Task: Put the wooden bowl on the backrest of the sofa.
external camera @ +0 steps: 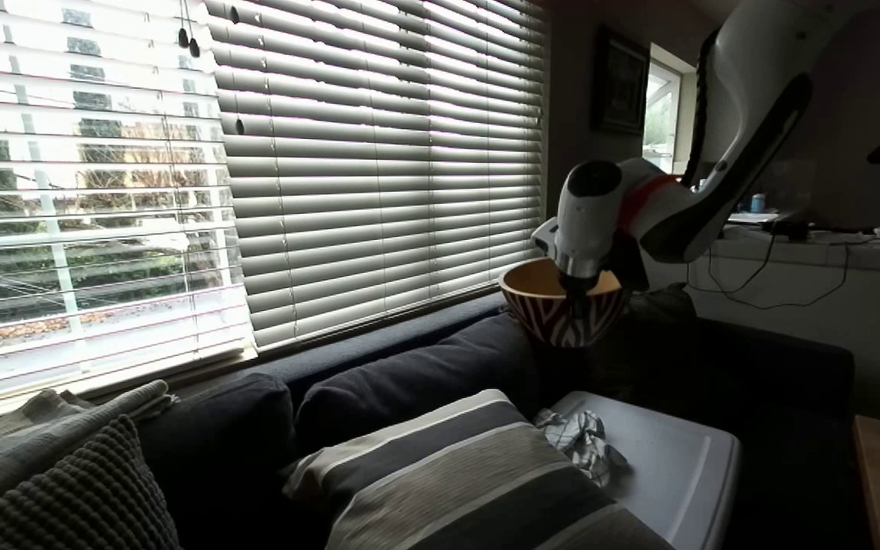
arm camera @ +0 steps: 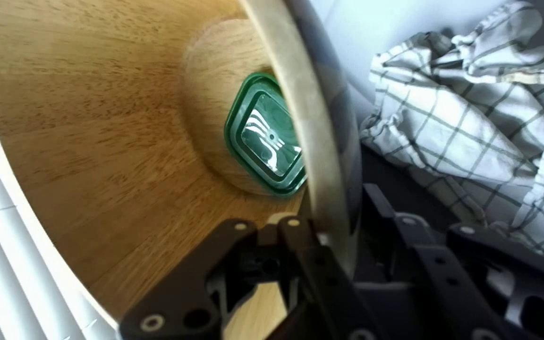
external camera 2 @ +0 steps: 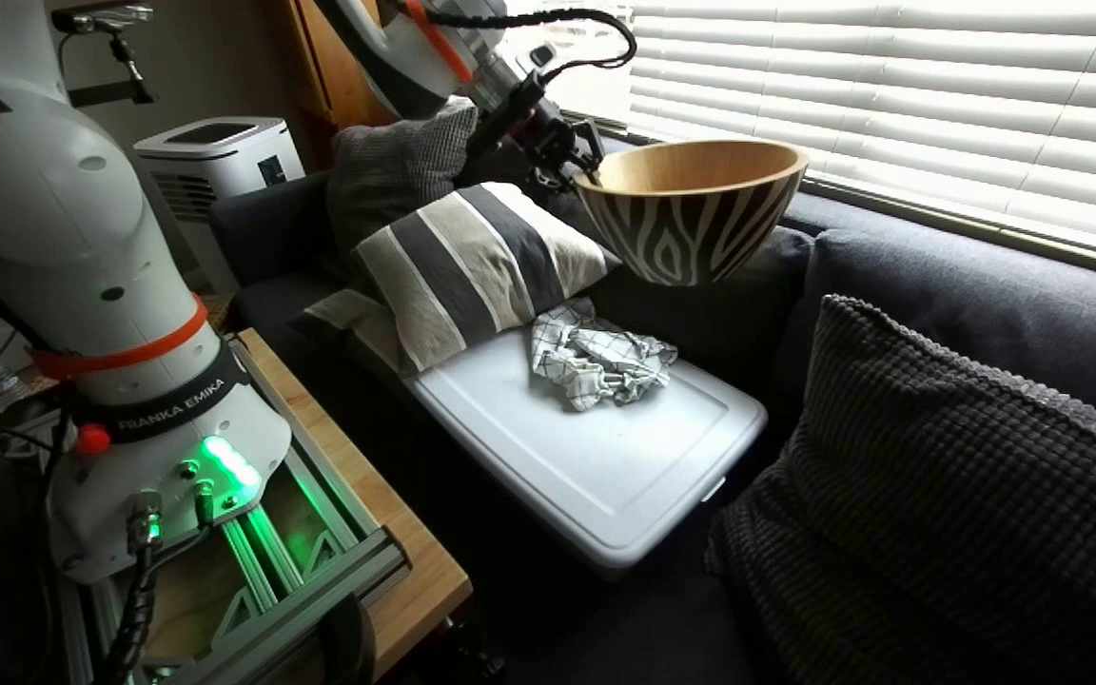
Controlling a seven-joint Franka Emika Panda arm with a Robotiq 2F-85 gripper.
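Observation:
The wooden bowl (external camera: 562,325) is tan inside with a dark-and-light striped outside. It hangs in the air, roughly upright, and shows in an exterior view (external camera 2: 691,238) too. My gripper (external camera 2: 588,176) is shut on its rim, one finger inside and one outside, as the wrist view (arm camera: 340,208) shows. A green lid-like thing (arm camera: 269,137) lies in the bowl's bottom. The backrest (external camera: 394,336) of the navy sofa runs under the window and also shows in an exterior view (external camera 2: 852,214). The bowl is near it, apart from the white box below; the exact gap cannot be told.
Window blinds (external camera: 379,168) stand right behind the backrest. A white box (external camera 2: 596,476) with a crumpled checked cloth (external camera 2: 600,357) lies on the seat. A striped cushion (external camera 2: 481,266) leans by it. A dark knitted cushion (external camera 2: 948,504) and navy back cushions (external camera: 425,367) line the sofa.

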